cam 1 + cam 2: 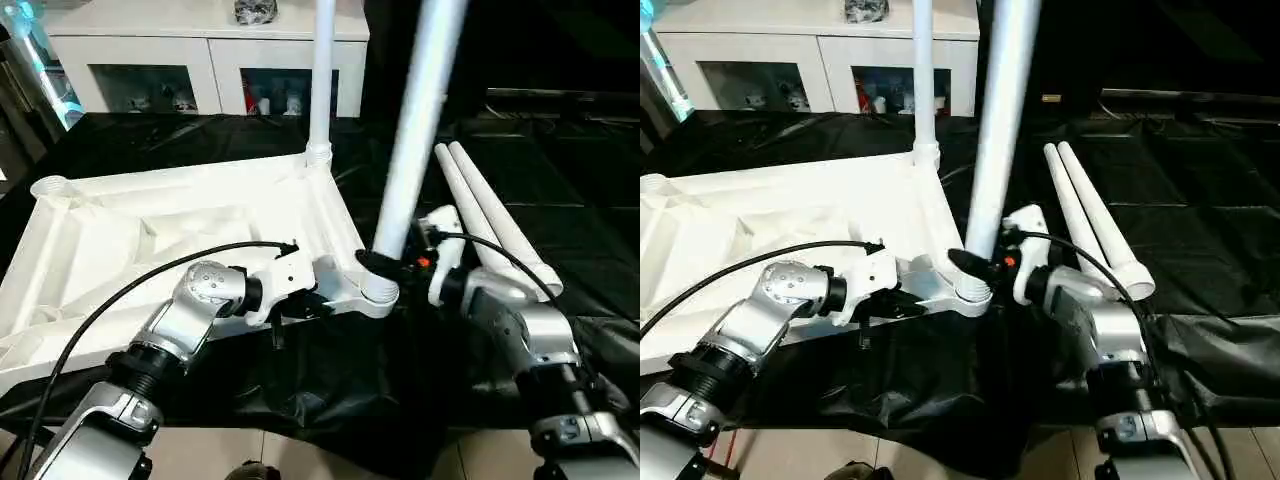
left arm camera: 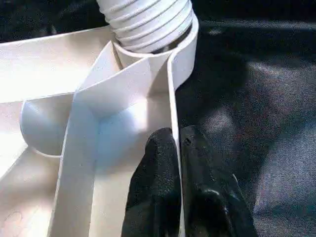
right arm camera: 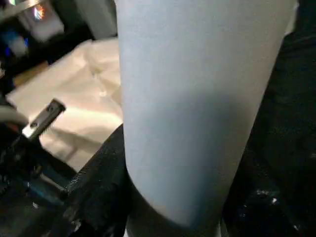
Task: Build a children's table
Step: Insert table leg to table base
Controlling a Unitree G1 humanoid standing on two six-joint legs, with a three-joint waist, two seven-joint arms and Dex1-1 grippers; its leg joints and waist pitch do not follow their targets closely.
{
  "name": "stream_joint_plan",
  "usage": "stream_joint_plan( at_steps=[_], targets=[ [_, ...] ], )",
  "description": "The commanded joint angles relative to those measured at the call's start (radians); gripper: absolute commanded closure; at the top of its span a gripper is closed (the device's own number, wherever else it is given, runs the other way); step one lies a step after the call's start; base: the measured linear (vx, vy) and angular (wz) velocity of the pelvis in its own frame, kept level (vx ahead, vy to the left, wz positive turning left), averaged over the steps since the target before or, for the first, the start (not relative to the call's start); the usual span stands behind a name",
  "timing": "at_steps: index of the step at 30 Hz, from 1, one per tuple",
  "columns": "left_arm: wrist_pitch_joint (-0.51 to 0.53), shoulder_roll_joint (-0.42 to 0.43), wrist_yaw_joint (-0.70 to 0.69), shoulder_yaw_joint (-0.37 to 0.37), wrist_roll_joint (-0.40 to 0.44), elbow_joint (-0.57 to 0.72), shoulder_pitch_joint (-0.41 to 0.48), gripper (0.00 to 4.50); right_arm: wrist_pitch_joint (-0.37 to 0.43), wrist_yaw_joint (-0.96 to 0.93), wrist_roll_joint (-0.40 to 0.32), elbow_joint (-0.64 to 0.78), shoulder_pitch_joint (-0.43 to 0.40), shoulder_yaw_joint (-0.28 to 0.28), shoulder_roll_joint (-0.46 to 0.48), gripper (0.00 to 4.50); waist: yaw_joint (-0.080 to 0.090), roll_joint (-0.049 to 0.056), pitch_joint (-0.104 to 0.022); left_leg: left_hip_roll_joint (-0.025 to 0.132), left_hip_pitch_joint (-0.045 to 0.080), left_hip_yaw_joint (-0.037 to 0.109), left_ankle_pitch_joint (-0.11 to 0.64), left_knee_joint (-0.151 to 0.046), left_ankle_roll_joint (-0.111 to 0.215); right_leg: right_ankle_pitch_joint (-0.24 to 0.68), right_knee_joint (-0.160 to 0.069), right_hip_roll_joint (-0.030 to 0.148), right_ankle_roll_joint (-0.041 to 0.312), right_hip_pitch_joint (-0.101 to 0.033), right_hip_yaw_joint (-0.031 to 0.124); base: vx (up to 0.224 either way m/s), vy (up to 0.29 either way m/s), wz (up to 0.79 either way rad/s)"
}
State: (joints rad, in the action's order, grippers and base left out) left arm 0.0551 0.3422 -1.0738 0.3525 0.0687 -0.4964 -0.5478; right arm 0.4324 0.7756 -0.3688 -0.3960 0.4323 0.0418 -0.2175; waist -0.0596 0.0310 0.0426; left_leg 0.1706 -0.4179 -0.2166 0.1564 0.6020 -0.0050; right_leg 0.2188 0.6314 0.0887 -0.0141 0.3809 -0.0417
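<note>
The white plastic tabletop (image 1: 180,240) lies upside down across the left half of the head view on a table draped in black sheeting (image 1: 560,200), its ribbed underside up so the rounded corner sockets face the ceiling and can take the legs. One leg (image 1: 321,80) already stands upright in the far corner socket at upper centre, and an empty socket (image 1: 52,186) shows at the far left corner. A second leg (image 1: 415,130), round and tapered, leans slightly as it rises from the near corner socket (image 1: 372,292) at centre, with threaded ridges visible just above the socket in the left wrist view. The right gripper (image 1: 385,266) is clamped about half open around the base of this leg, judged to be seating or turning it home. The left gripper (image 2: 178,163) is pinched nearly closed on the thin side wall of the tabletop just beside that socket, apparently to steady the top against the push. Two spare legs (image 1: 495,225) lie side by side on the sheeting at centre right, well apart from the sockets. A white glass-door cabinet (image 1: 210,60) stands along the top edge
</note>
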Motion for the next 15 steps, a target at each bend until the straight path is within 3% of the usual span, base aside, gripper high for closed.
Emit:
stream_joint_plan(
  at_steps=[1, 5, 6, 11, 15],
  targets=[
    [-0.033, -0.012, 0.024, -0.019, -0.015, 0.022, -0.022, 4.50, 0.010, -0.030, 0.002, -0.049, -0.047, 0.017, 0.004, 2.56, 0.006, -0.003, -0.061, 0.069, 0.054, 0.041, 0.323, -0.082, -0.042, 0.216, -0.090, 0.068, 0.213, -0.005, 0.041, 0.000, 0.000, 0.00],
    [-0.033, -0.015, 0.037, -0.022, -0.011, 0.013, -0.028, 4.50, -0.018, -0.028, -0.024, -0.046, -0.084, 0.048, 0.027, 2.56, 0.005, -0.004, -0.060, 0.069, 0.054, 0.040, 0.330, -0.084, -0.043, 0.225, -0.091, 0.069, 0.210, -0.005, 0.040, 0.000, 0.000, 0.00],
    [-0.034, -0.015, 0.038, -0.022, -0.011, 0.012, -0.029, 4.50, -0.025, -0.026, -0.033, -0.039, -0.096, 0.052, 0.034, 2.56, 0.003, 0.004, -0.061, 0.068, 0.054, 0.042, 0.334, -0.084, -0.046, 0.231, -0.091, 0.071, 0.208, -0.005, 0.040, 0.000, 0.000, 0.00],
    [-0.038, -0.019, 0.053, -0.027, -0.005, -0.003, -0.039, 4.50, -0.115, -0.034, -0.037, -0.022, -0.146, 0.063, 0.069, 2.56, 0.004, -0.001, -0.059, 0.069, 0.054, 0.042, 0.357, -0.088, -0.053, 0.246, -0.095, 0.070, 0.199, -0.003, 0.040, 0.000, 0.000, 0.00],
    [-0.037, -0.021, 0.060, -0.032, -0.004, -0.008, -0.044, 4.50, -0.167, -0.047, -0.025, -0.019, -0.165, 0.069, 0.077, 2.56, 0.005, -0.003, -0.055, 0.071, 0.056, 0.045, 0.395, -0.090, -0.060, 0.325, -0.102, 0.074, 0.182, 0.003, 0.042, 0.000, 0.000, 0.00]
  ],
)
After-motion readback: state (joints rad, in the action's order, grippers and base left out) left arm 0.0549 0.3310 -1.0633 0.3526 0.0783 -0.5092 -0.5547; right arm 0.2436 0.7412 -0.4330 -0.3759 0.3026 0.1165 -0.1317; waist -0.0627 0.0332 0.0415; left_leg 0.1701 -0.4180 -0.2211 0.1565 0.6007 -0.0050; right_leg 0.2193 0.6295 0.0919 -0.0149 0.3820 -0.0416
